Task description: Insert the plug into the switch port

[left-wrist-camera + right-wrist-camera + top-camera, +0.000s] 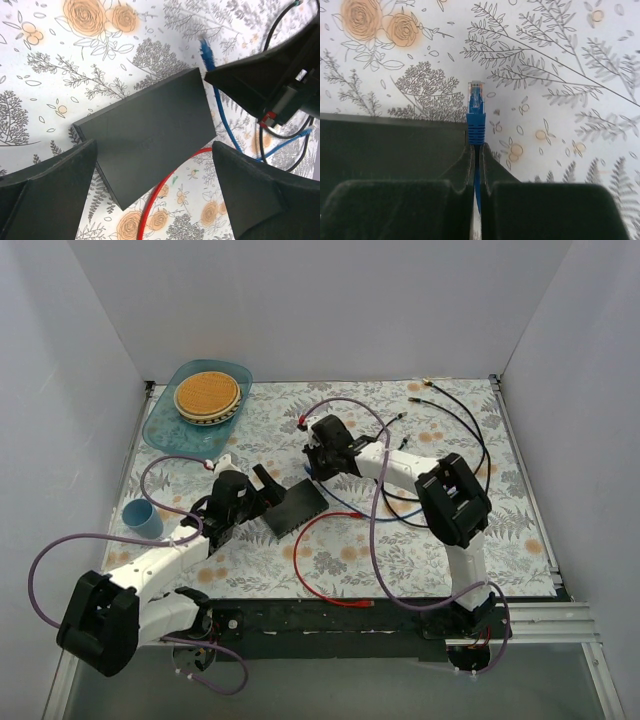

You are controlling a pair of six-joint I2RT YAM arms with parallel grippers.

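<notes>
The switch [297, 508] is a flat black box lying at an angle on the flowered mat. In the left wrist view the switch [150, 125] lies between and beyond my wide-open fingers. My left gripper [250, 508] [154, 146] is open at its left end and holds nothing. My right gripper [318, 466] [476, 150] is shut on the blue cable just behind the blue plug [476, 112]. The plug points past the switch's far corner [390, 145], next to it and not in a socket. The plug also shows in the left wrist view [206, 52]. The sockets are hidden.
A red cable [318, 570] [152, 205] curves beside the switch's near edge. Black cables [455, 420] lie at the back right. A teal tray [165, 420] with a round woven plate stands at the back left. A blue cup [143, 518] stands at the left edge.
</notes>
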